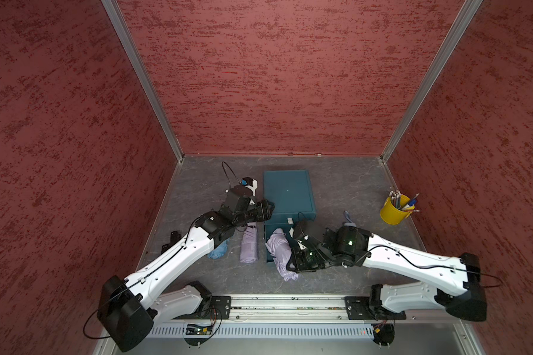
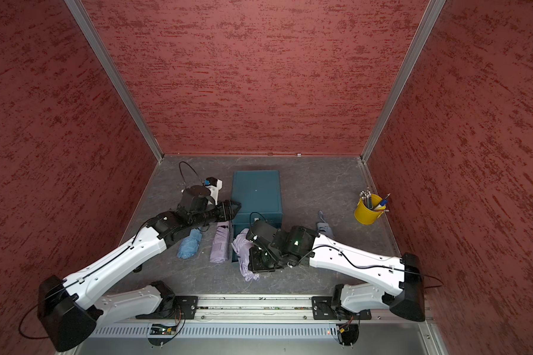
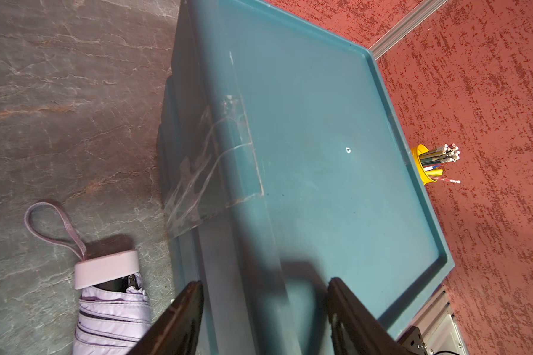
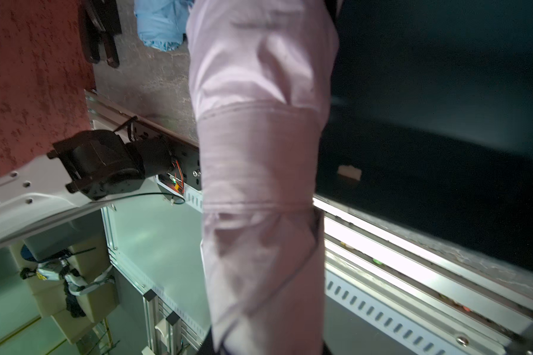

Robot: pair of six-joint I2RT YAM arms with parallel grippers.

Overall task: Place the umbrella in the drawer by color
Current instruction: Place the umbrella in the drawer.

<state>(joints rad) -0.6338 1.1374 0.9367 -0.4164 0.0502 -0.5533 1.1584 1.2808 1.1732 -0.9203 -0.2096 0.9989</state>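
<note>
Your right gripper [image 1: 293, 261] is closed narrow on the held lilac umbrella [image 1: 278, 250]. That umbrella lies slantwise across the open bottom drawer [image 1: 266, 242] of the teal cabinet [image 1: 288, 190]. One end sits inside the drawer near the cabinet's face, and the loose fabric end hangs out past the drawer's front edge. Your left gripper [image 3: 263, 316] has its jaws apart, astride the cabinet's top edge at the near left corner, and holds nothing. You cannot tell whether its fingers [image 3: 351, 316] touch the cabinet. On the counter [image 1: 345, 184], just left of the drawer, lies a second lilac umbrella [image 1: 249, 246]. Beside that is a blue umbrella [image 1: 218, 251], partly under your left arm. A yellow cup of pencils [image 1: 393, 212] stands well off to the right.
</note>
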